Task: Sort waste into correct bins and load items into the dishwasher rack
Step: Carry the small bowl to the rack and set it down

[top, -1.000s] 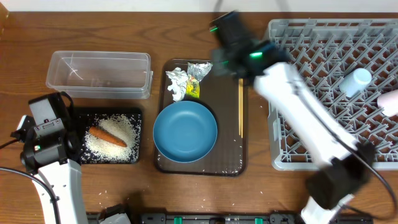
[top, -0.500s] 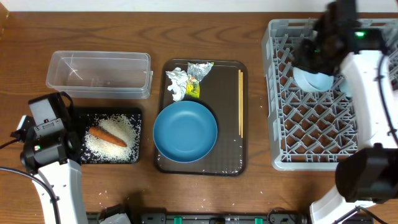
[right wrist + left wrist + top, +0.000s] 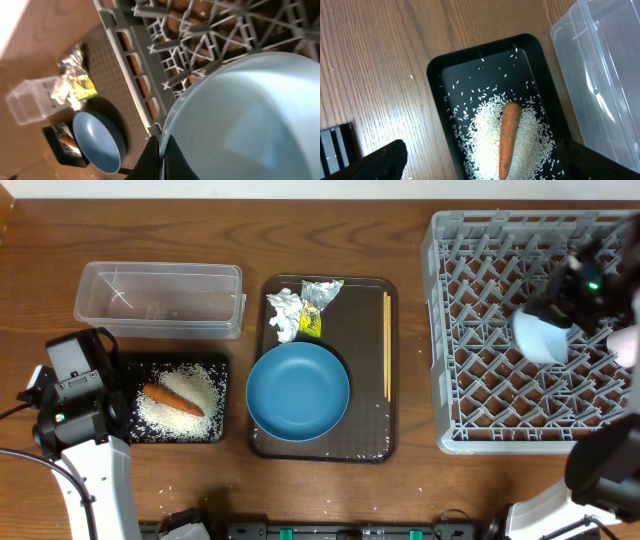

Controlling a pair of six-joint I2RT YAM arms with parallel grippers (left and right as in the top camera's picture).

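Grey rack (image 3: 480, 380) fills the right side of the table, and over its right half your right gripper (image 3: 160, 147) is pinched tight on the rim of the small bowl (image 3: 538, 338). From the wrist you see only the two dark fingertips at the bottom edge, so you cannot tell how deep the rim sits between them. The bowl hangs tilted above the pegs, and from these views you cannot tell whether it touches them. The arm's dark body covers part of the rack just behind the bowl. A pale shape (image 3: 630, 343) at the rack's right edge is cut off by the frame and too blurred to name.

Your left gripper (image 3: 485, 152) stands wide open, holding nothing, above the black tray (image 3: 435, 80). Only the finger ends show, in the lower corners of the wrist view. In that tray the carrot (image 3: 507, 135) lies on the heap of rice (image 3: 485, 120), its lower end cut off.

The tub (image 3: 160, 300) sits just behind the black tray. On the brown tray (image 3: 370, 360) lie the big bowl (image 3: 298, 391), the chopsticks (image 3: 387, 345) along the right edge, and the paper (image 3: 284, 313) touching the wrapper (image 3: 318, 298) at the back.
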